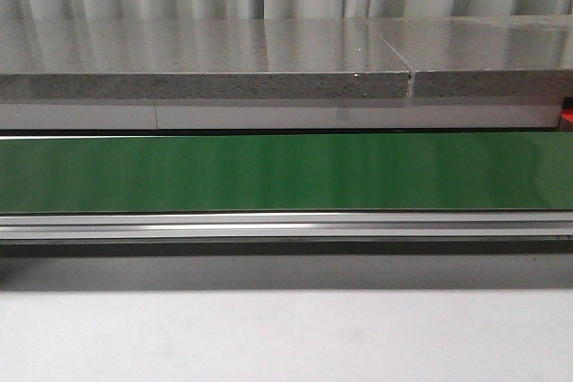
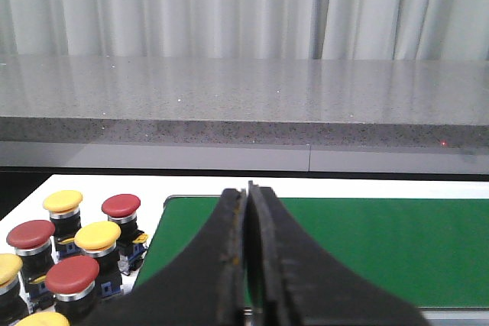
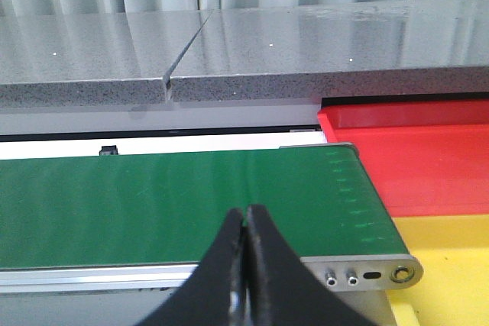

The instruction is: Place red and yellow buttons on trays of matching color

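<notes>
Several red buttons (image 2: pixel 121 205) and yellow buttons (image 2: pixel 63 201) stand in a cluster on a white surface beside the end of the green belt (image 2: pixel 397 250), seen in the left wrist view. My left gripper (image 2: pixel 247 192) is shut and empty, over that belt end, apart from the buttons. In the right wrist view a red tray (image 3: pixel 428 158) and a yellow tray (image 3: pixel 451 265) lie just past the other end of the belt. My right gripper (image 3: pixel 246 213) is shut with nothing in it, above the belt's near edge. The front view shows neither gripper, no buttons and only a corner of the red tray.
The green conveyor belt (image 1: pixel 286 172) runs across the front view with an aluminium rail (image 1: pixel 286 225) along its near side. A grey stone-look shelf (image 1: pixel 206 60) stands behind it, with curtains beyond. White tabletop (image 1: pixel 286 337) lies in front.
</notes>
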